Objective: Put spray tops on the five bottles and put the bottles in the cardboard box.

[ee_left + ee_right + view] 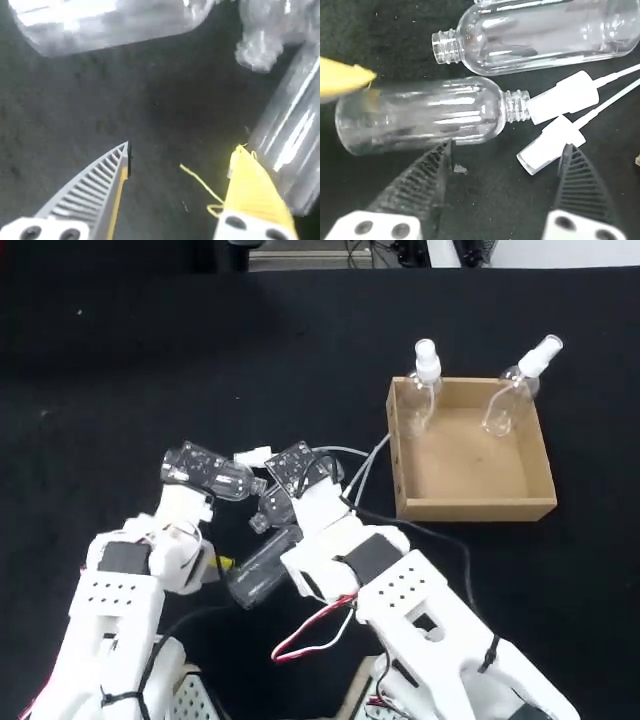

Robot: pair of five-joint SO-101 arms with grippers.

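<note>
The right gripper [507,145] gapes wide, its black ribbed fingers empty above a clear, smooth plastic bottle [420,117] lying on the black cloth [380,30]. A second uncapped bottle [540,30] lies beside it, and two white spray tops [565,95] lie just by the threaded necks. The left gripper [182,150], with one grey finger and one yellow, is spread too and holds nothing. At the high view's upper right, the square cardboard box [470,508] holds two capped bottles [423,390], standing.
</note>
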